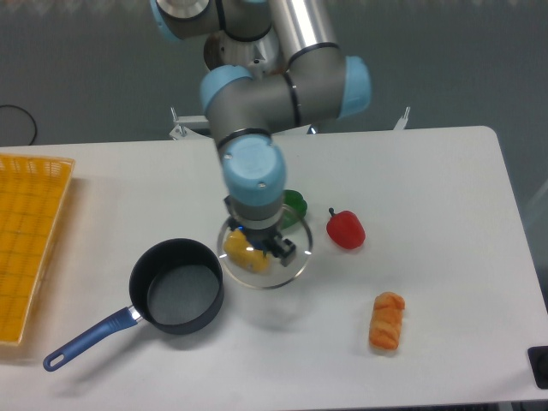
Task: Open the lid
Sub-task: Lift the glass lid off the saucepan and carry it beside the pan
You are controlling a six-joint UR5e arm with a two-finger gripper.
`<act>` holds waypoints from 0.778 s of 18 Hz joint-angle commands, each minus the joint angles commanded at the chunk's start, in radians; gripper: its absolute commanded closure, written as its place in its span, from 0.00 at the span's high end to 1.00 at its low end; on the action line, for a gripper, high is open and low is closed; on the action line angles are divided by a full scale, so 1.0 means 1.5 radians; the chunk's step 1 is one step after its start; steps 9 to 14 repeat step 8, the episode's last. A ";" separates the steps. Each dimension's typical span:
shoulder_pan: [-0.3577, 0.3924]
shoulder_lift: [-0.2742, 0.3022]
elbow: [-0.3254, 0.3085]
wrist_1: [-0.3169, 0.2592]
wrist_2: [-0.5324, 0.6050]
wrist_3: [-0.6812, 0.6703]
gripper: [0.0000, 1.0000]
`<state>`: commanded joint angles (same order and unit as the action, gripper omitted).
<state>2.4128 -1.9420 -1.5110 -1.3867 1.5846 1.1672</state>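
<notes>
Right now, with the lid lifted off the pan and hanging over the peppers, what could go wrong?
The gripper holds the lid in the air directly above the yellow pepper and close to the green pepper. Lowering it here would likely set it on the yellow pepper, tilted, so it could slide off. If the grip on the knob slips, the glass could drop onto the vegetables or the table. The saucepan looks clear of the lid.

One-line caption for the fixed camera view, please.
Gripper holds the glass lid clear of the open saucepan, above the yellow pepper.
</notes>
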 joint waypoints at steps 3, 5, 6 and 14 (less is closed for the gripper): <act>0.016 0.000 0.000 -0.001 0.001 0.020 0.59; 0.027 0.002 0.000 -0.010 0.001 0.036 0.59; 0.028 0.008 0.000 -0.013 0.002 0.038 0.59; 0.032 0.010 -0.003 -0.013 0.003 0.039 0.59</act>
